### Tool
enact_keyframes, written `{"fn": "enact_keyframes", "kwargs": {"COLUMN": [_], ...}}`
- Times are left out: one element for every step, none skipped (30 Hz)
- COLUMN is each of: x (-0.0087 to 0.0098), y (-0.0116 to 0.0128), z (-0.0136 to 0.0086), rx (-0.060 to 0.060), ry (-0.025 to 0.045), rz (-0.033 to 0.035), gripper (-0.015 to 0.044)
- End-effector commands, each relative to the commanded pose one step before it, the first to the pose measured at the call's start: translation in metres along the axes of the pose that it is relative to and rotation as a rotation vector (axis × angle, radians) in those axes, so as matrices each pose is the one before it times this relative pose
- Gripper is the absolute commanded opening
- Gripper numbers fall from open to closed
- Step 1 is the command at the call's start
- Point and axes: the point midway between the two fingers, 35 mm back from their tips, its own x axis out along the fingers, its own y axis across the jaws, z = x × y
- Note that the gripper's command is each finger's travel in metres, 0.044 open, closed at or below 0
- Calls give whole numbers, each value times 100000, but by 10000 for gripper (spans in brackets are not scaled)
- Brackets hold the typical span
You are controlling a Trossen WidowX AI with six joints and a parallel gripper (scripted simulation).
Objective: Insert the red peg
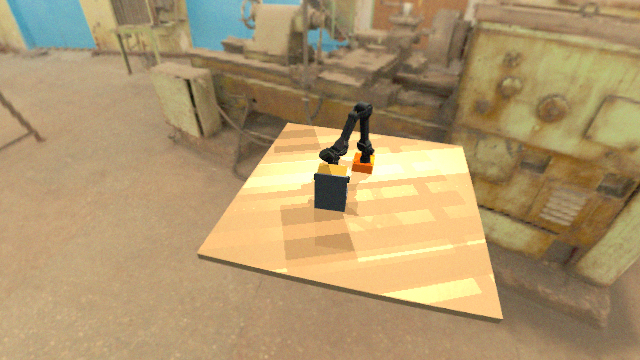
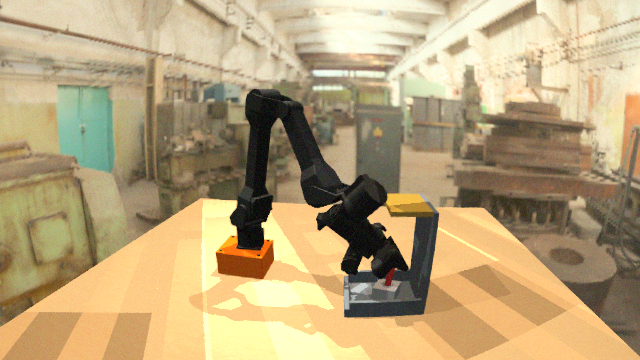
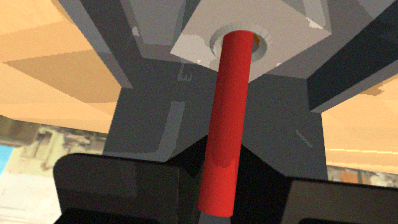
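Observation:
The red peg [image 2: 389,277] [image 3: 230,110] is held in my gripper [image 2: 392,266] [image 3: 218,143], which is shut on its upper part. The peg leans slightly. Its lower end is at the mouth of the hole in the pale block [image 2: 383,286] [image 3: 295,37]; the hole's rim shows on both sides of it, and how deep the end sits I cannot tell. The box [image 1: 330,192] [image 2: 425,250] [image 3: 280,120] stands around the block. The yellow roof [image 1: 334,169] [image 2: 411,206] is above my gripper. In the top view the box's back wall hides gripper and peg.
The box has low side walls and a tall back wall. My arm reaches in from the open front, its wrist near the roof's front edge in the exterior view. The orange arm base [image 1: 362,169] [image 2: 242,264] stands on the wooden table [image 1: 410,270] [image 2: 170,300].

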Motion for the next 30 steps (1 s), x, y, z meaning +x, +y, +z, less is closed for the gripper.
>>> {"fn": "enact_keyframes", "kwargs": {"x": [349, 17, 14, 14, 15, 15, 13, 12, 11, 10, 5, 8, 8, 5, 11, 0, 5, 5, 9, 0, 7, 0, 7, 0, 0, 4, 4, 0, 7, 0], "y": [-97, 0, 0, 0, 0, 0, 0, 0, 0, 0, 0, 0, 0, 0, 0, 0, 0, 0, 0, 0, 0, 0, 0, 0, 0, 0, 0, 0, 0, 0], "z": [1004, 20, 17, 17, 18, 18, 15, 14, 13, 12, 7, 10, 10, 6, 13, 0, 6, 6, 11, 0, 9, 0, 8, 0, 0, 5, 5, 0, 9, 0], "rx": [1165, 0, 0, 0, 0, 0, 0, 0, 0, 0, 0, 0, 0, 0, 0, 0, 0, 0, 0, 0, 0, 0, 0, 0, 0, 0, 0, 0, 0, 0], "ry": [-1841, 0, 0, 0, 0, 0, 0, 0, 0, 0, 0, 0, 0, 0, 0, 0, 0, 0, 0, 0, 0, 0, 0, 0, 0, 0, 0, 0, 0, 0], "rz": [123, 0, 0, 0, 0, 0, 0, 0, 0, 0, 0, 0, 0, 0, 0, 0, 0, 0, 0, 0, 0, 0, 0, 0, 0, 0, 0, 0, 0, 0], "gripper": [0, 0, 0, 0, 0, 0, 0, 0, 0, 0, 0, 0, 0, 0, 0, 0, 0, 0, 0, 0, 0, 0, 0, 0, 0, 0, 0, 0, 0, 0]}}
